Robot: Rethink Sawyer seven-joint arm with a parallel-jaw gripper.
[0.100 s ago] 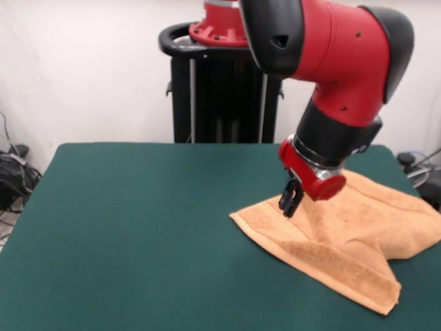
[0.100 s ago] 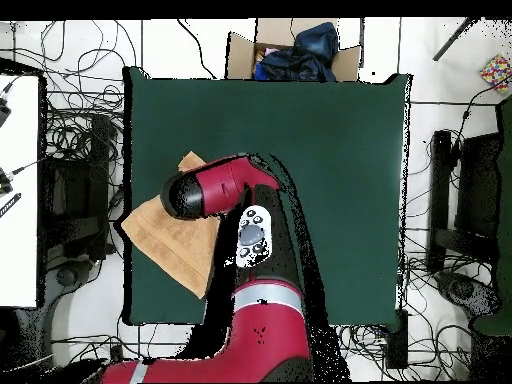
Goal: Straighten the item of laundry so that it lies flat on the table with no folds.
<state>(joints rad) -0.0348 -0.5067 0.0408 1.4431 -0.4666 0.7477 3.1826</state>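
The orange-tan terry cloth towel (image 1: 344, 238) is seen rumpled at the right side of the front view, with raised folds and one corner past the edge of the dark green felt-topped table (image 1: 138, 227). The small black gripper (image 1: 290, 200) of the red and black arm (image 1: 337, 76) is held at the towel's upper left part; its jaws are not closed on cloth.

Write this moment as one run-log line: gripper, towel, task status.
gripper: low over towel, grip empty | towel: rumpled, overhanging table edge | task: not flat yet
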